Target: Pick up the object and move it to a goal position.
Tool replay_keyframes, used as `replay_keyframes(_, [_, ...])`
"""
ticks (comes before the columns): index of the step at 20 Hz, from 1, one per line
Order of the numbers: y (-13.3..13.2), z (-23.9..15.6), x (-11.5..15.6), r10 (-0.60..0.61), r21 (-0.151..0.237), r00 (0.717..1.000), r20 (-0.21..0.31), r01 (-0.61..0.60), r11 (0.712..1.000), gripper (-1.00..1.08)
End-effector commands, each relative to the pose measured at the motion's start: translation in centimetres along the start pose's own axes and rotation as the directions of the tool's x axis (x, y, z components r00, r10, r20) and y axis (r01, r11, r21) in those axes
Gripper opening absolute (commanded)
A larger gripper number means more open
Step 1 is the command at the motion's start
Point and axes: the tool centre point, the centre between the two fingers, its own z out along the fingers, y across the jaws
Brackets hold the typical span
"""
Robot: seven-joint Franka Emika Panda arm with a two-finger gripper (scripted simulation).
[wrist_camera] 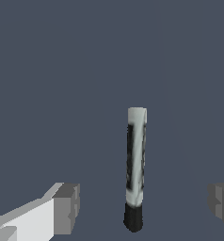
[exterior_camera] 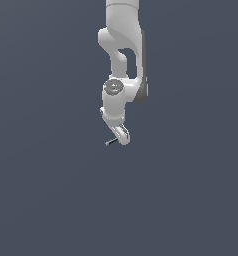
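A slim grey stick [wrist_camera: 136,162] with a dark stripe along it and a black tip lies lengthwise on the plain slate-grey surface [wrist_camera: 62,70], between the pincer's [wrist_camera: 143,207] two grey fingertips [wrist_camera: 67,207], which stand wide apart and clear of it.

The backdrop [exterior_camera: 46,190] was a flat, even slate blue-grey that filled the exterior view from edge to edge. It carried no seam, edge or horizon, so floor and wall could not be told apart. The light was soft and even, and no clear shadows fell on the surface. The wrist view showed the same plain dark blue-grey ground [wrist_camera: 62,70] all around.
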Motion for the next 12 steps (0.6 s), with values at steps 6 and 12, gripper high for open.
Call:
replay_keyframes(6, [0.3, 0.3, -0.2, 0.031, 0.0, 1.0, -0.001, -0.031, 1.0, 1.0])
replay_keyframes(12, [0.3, 1.3, -0.2, 0.032, 0.0, 0.999, -0.001, -0.032, 0.999, 1.0])
